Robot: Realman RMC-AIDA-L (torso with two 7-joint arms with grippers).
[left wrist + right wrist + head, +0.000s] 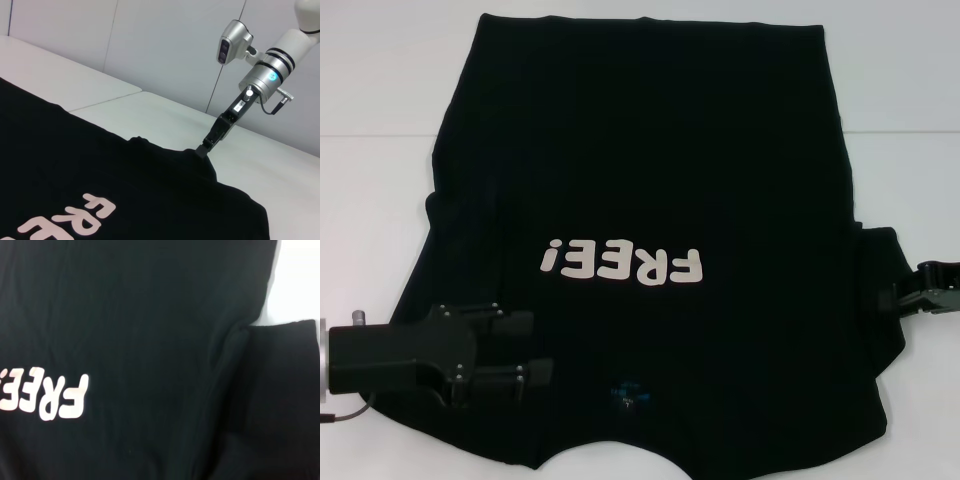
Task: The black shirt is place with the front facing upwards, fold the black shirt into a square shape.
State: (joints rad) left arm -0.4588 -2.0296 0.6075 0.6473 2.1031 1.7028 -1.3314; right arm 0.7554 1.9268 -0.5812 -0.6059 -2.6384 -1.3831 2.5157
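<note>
Black shirt (660,180) is laid flat on the white table (380,90), front up, "FREE!" lettering (622,264) reading upside down from the robot's side, so the collar with the blue neck label (627,393) is nearest the robot and the hem is farthest. Long axis is run straight away from the robot.

Relative to the lettering: the left gripper (515,375) is parked above the fabric by the left shoulder, fingers seemingly spread, nothing pinched. The right gripper (898,297) is closing on the right sleeve (880,275) edge. Probably the sleeve gets folded inward, toward the lettering, and the right arm is clearly nearer it.
</note>
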